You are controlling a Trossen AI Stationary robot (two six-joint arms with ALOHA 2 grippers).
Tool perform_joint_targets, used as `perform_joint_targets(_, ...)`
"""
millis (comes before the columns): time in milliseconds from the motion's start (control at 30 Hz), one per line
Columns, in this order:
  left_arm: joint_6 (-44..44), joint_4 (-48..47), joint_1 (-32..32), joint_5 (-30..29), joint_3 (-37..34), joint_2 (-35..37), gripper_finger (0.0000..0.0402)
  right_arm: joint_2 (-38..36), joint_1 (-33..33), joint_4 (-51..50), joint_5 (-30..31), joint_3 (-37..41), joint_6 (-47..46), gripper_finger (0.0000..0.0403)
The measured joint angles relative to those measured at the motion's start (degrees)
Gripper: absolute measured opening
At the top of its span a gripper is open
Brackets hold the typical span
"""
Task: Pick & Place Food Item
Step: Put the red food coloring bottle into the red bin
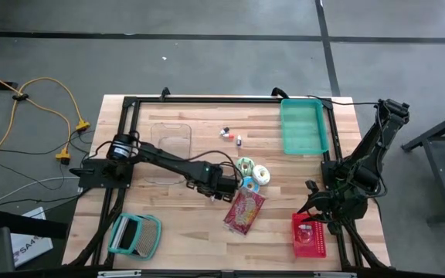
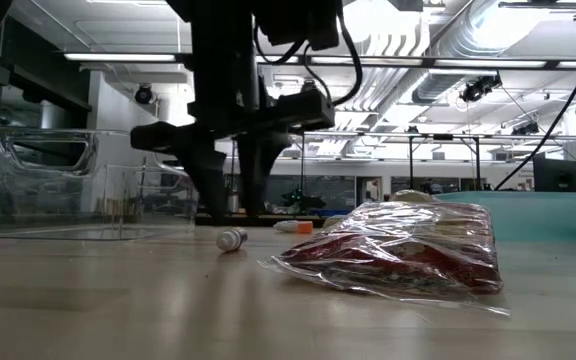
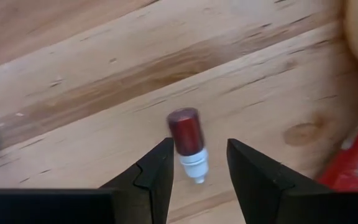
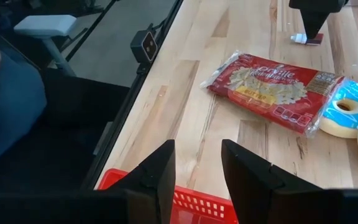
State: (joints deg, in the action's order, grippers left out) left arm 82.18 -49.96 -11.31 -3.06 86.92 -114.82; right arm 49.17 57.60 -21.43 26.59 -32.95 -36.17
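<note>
Overhead, one snack bag (image 1: 244, 211), red under clear film, is seen mid-table beside three doughnuts (image 1: 252, 174); two small bottles (image 1: 232, 136) lie farther back. Level with the table, the bag (image 2: 400, 250) lies flat. At the left wrist, the left gripper (image 3: 197, 180) stands apart around a white-capped red bottle (image 3: 188, 142). At the right wrist, the right gripper (image 4: 197, 171) is parted above one red basket (image 4: 199, 205).

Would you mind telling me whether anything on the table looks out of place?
A small white-capped red vial lies on its side on the bare wood between the left gripper's open fingers, instead of standing upright. Nothing looks spilled or damaged.
</note>
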Motion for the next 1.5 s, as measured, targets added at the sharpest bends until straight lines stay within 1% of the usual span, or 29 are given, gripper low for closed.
perform_joint_targets(400,0.21,0.24,0.0,0.05,-0.1,-1.85,0.014,0.0,0.0,0.04,0.01,0.0,0.0,0.0119)
perform_joint_targets(567,0.21,1.62,0.0,1.72,-0.02,-3.0,0.014,0.0,0.0,0.31,0.0,0.0,0.0,0.0119)
perform_joint_targets(800,0.19,1.5,0.33,2.22,0.01,-3.11,0.0139,0.0,0.0,0.72,0.0,0.0,-0.02,0.0119)
perform_joint_targets(933,-0.45,1.31,0.33,2.06,-0.01,-3.11,0.0127,0.0,0.0,0.69,0.0,0.0,-0.01,0.0119)
perform_joint_targets(1200,-0.32,1.11,0.33,1.98,-0.04,-3.11,0.0074,0.0,0.0,0.7,0.0,0.0,0.0,0.0119)
perform_joint_targets(1500,-0.34,1.12,0.33,1.94,-0.04,-3.11,0.0071,0.0,0.0,0.7,0.01,0.0,-0.01,0.0119)
